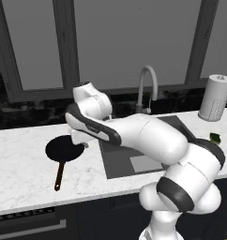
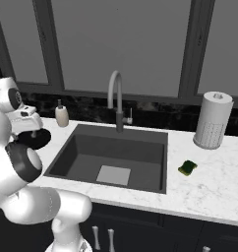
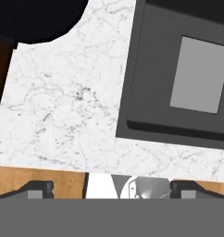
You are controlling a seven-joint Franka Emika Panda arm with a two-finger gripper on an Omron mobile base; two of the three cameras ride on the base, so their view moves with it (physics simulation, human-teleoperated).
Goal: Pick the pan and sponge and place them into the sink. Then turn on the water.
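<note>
The pan [image 1: 64,149] lies flat on the white marble desk [image 1: 21,159] to the left of the sink [image 2: 140,147], its long red-brown handle pointing toward the desk's front edge, and nothing is in the basin yet apart from the pale grey square patch [image 2: 114,174] on its floor. The sponge [image 2: 188,167] sits on the desk on the far side of the sink, near the white paper-towel roll [image 2: 213,120], well apart from the pan. The tall curved tap [image 2: 117,98] stands behind the basin with no stream coming from it. The arm reaches out to the left over the desk, and its end effector [image 1: 80,138] hangs just beside the right edge of the pan, between the pan and the sink rim; in the hand view the two finger tips [image 3: 39,189] stand far apart at the bottom, so the jaws are spread wide and hold nothing. The step in hand looks like the approach to the pan, the first of the two pickups. The next move probably calls for shifting the end effector over the pan's rim or handle, lowering it until the fingers straddle that part, then closing before carrying the pan across into the basin.
</note>
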